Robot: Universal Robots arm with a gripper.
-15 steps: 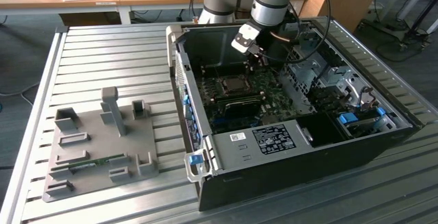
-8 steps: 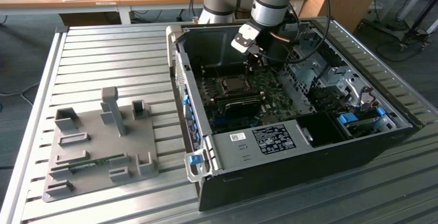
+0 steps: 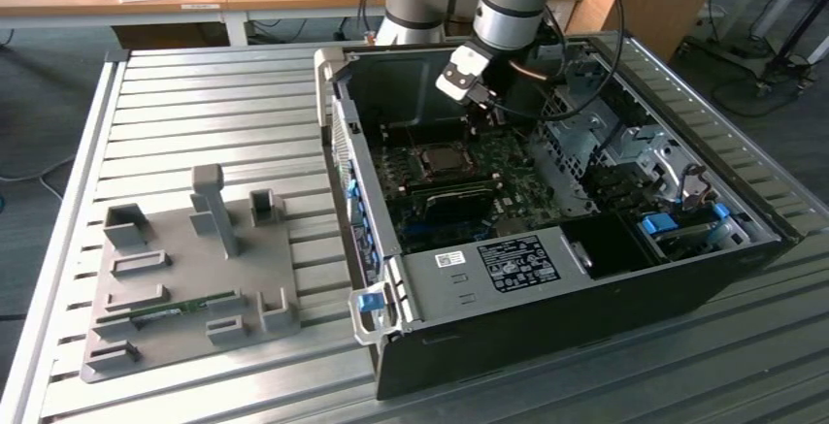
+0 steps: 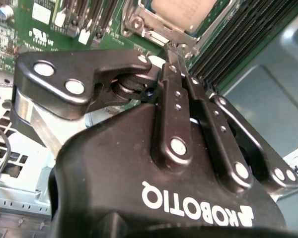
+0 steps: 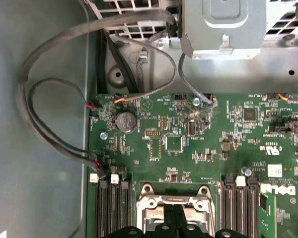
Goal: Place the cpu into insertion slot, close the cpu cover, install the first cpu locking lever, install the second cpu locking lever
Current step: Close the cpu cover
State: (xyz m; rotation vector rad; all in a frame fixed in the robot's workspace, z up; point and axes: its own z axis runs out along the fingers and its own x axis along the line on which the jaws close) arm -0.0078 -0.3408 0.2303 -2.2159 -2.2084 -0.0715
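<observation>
The cpu (image 4: 188, 10) lies seated on the motherboard (image 4: 35, 32), with the cpu cover (image 4: 161, 35) down around it. The end effector (image 4: 178, 53), fingers (image 4: 171, 99) pinched together, hovers at the cover's edge. Pressing there probably wants a straight, gentle push.

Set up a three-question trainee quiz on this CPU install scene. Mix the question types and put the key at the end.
1. True or false: the cpu sits in the socket.
2. The gripper is nearest to: A) the socket's edge; B) the grey tray; C) the drive cage.
3. What surface does the computer case stand on?
Key: 1 true; 2 A; 3 a slatted metal table.
</observation>
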